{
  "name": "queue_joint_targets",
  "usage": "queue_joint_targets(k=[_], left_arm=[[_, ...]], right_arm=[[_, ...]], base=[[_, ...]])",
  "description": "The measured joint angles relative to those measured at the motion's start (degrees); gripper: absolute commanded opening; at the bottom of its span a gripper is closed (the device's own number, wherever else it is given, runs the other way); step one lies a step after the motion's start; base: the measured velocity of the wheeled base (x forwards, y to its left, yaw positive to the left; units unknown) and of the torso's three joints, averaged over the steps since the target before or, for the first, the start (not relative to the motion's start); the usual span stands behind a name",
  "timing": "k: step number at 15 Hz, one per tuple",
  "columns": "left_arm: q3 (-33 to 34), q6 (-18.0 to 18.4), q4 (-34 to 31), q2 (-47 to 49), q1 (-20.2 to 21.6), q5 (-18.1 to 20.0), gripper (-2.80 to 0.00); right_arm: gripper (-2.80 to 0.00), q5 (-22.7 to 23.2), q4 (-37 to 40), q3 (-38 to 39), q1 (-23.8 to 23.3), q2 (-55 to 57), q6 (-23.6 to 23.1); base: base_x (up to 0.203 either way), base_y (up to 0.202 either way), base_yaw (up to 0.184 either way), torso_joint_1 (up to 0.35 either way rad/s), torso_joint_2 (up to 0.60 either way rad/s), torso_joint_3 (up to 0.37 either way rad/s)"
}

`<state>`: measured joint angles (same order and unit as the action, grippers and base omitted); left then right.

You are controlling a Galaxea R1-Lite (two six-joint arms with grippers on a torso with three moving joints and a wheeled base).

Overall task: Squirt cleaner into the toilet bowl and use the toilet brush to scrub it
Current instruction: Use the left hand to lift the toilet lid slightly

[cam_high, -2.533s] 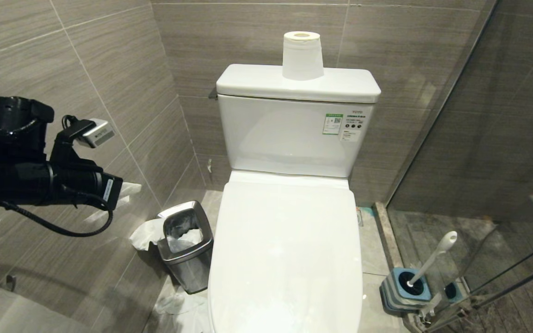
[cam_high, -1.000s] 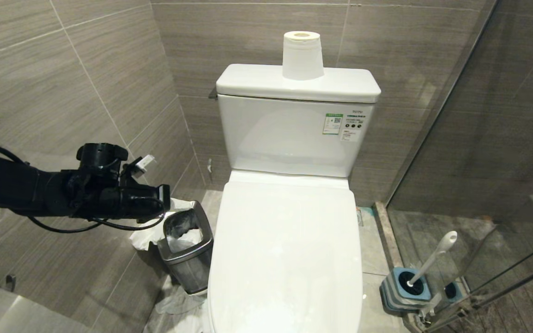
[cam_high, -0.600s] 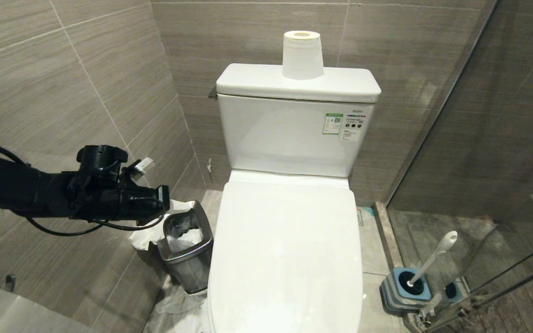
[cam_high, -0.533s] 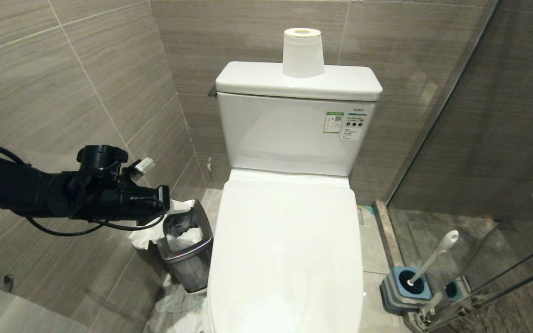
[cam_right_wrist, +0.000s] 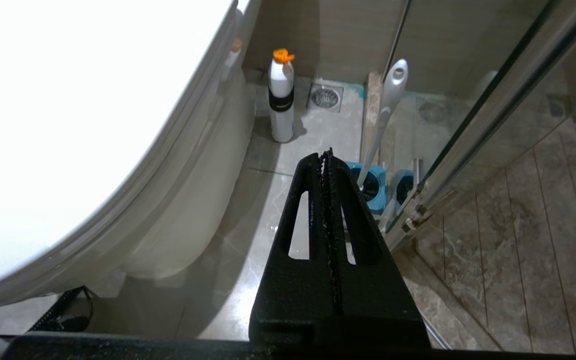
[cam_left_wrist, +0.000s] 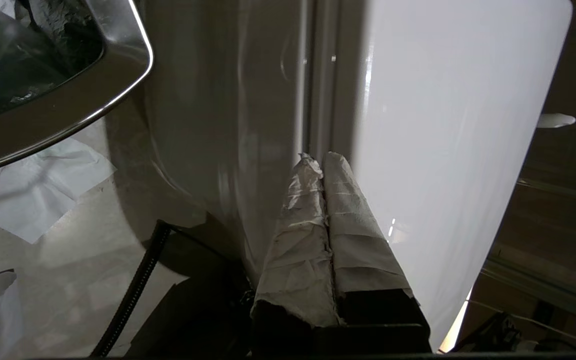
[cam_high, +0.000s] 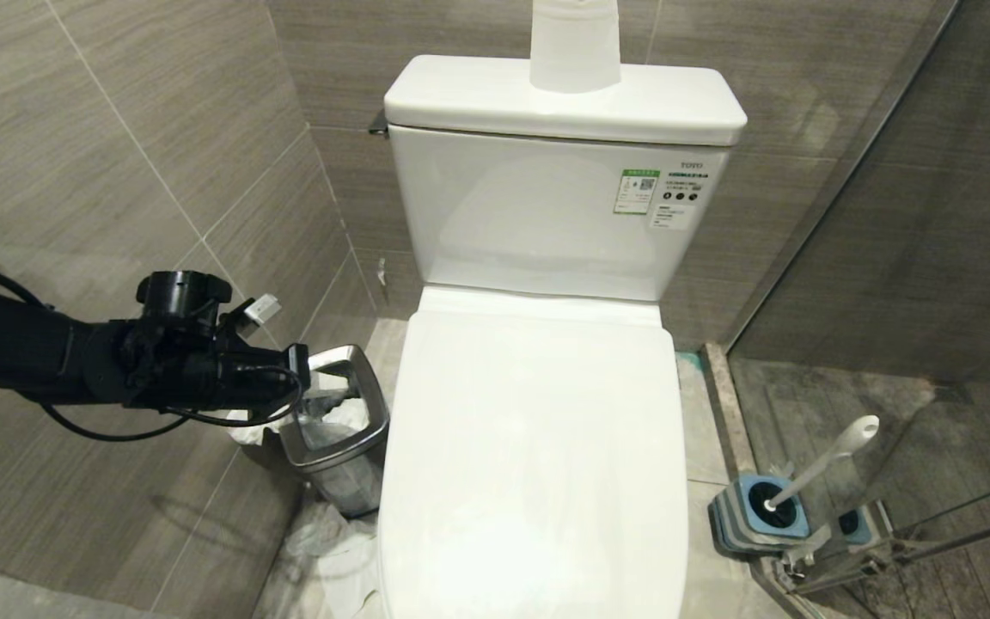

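Two things flank closed lid [cam_high: 538, 447] | steel bin [cam_high: 333, 434] left | toilet brush [cam_high: 821, 464] right

The black left arm reaches level from nine o'clock, its tape-wrapped left pincer [cam_left_wrist: 322, 162] pressed shut and empty, while the bare black right pincer [cam_right_wrist: 326, 157] hangs closed, pointing mostly forward.

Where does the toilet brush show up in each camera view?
Head view: toilet brush at lower right, leaning in its blue holder by the glass.
Left wrist view: only a white tip at the right edge, likely its handle end.
Right wrist view: handle just beyond the shut right claw.
Shared landmark: the closed toilet lid.
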<state>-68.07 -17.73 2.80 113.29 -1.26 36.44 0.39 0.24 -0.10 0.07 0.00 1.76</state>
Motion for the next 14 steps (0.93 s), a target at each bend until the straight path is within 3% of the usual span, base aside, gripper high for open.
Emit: queue_joint_targets(k=[7, 9, 14], left_arm=[[-0.3, 0.0, 0.2, 0.6, 1.7, 0.7, -2.80], [-0.2, 0.0, 0.7, 0.6, 1.9, 2.5, -2.80], [4.0, 0.5, 0.9, -0.1, 5.4, 22.8, -2.80]], right_arm=[[-2.80, -0.1, 0.0, 0.0, 0.0, 0.0, 0.0], [-2.80, -0.1, 0.0, 0.0, 0.0, 0.0, 0.0], [-2.80, -0.1, 0.0, 0.0, 0.0, 0.0, 0.0]], base=[[0.000, 0.000, 0.000, 0.004, 0.00, -0.152], [0.000, 0.000, 0.000, -0.001, 0.00, -0.016], [0.000, 0.000, 0.000, 0.000, 0.00, 0.000]])
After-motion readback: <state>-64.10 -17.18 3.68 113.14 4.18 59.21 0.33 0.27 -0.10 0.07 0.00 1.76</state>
